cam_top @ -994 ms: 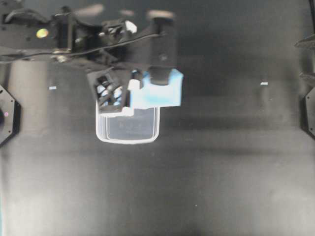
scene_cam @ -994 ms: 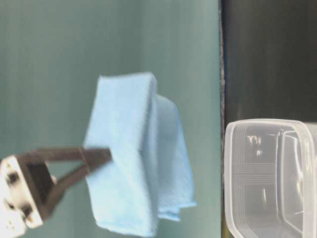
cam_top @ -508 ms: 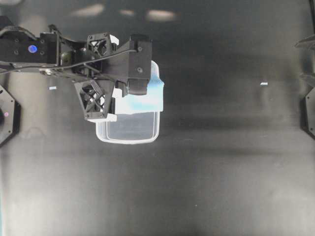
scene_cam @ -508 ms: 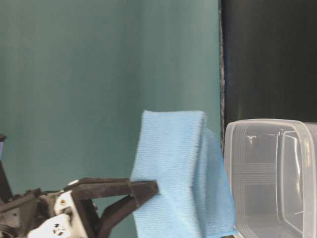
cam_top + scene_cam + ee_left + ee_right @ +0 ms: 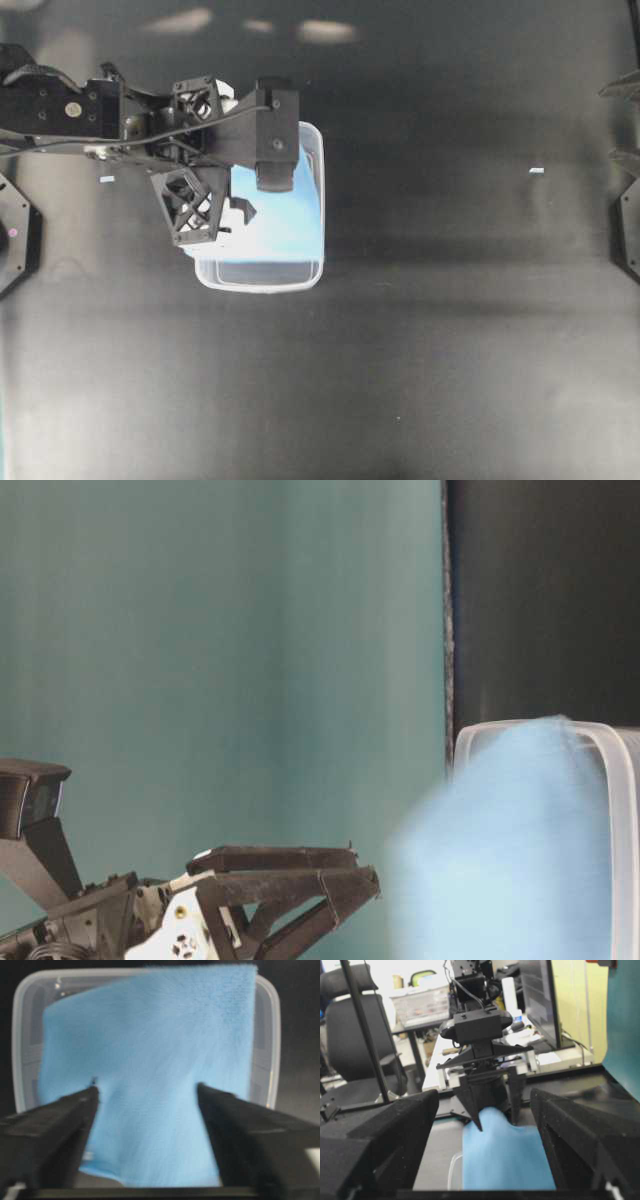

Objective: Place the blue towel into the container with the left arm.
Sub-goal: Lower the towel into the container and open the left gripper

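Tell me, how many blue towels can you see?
1. The blue towel is in the container, just below the left arm's open jaws. None shows elsewhere on the table, though the arm hides a little.

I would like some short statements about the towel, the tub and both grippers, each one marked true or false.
1. The left gripper has its jaws spread apart. True.
2. The blue towel lies on the bare table beside the container. False: it is over the container's opening, covering most of it.
3. The right gripper holds the towel. False: its jaws are open and empty.
4. The container is clear plastic. True.
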{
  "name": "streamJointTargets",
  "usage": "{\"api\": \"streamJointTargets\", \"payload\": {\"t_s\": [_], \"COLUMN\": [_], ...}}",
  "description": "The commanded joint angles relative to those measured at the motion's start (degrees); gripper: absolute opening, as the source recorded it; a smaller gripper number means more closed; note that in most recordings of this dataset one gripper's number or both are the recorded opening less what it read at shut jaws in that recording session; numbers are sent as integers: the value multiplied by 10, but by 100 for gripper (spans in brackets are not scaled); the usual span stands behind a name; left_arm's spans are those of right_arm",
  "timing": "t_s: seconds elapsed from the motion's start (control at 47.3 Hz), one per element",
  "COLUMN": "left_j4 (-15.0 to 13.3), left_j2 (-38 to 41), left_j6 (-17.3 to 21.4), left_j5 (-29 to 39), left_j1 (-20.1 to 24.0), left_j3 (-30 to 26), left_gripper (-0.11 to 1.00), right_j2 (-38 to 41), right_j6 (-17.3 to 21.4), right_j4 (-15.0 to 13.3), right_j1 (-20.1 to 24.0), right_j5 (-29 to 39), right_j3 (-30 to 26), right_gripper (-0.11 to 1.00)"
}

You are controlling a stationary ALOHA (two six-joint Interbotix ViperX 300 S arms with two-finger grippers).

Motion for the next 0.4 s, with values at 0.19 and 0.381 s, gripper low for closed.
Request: {"api": "streamJointTargets", "payload": {"t_s": [0.19, 0.381], "left_j4": [2, 2], "left_j2": [-76, -197], "left_j6": [-44, -51], "left_j5": [-104, -243], "left_j1": [-4, -8], "left_j3": [41, 120], "left_gripper": [89, 89], "right_j2": [-2, -10], "right_j6": [2, 0], "right_j4": [0, 0], "right_j1": [-1, -1], "right_j5": [-7, -7], "right_j3": [-5, -4], "right_gripper": [72, 72]}}
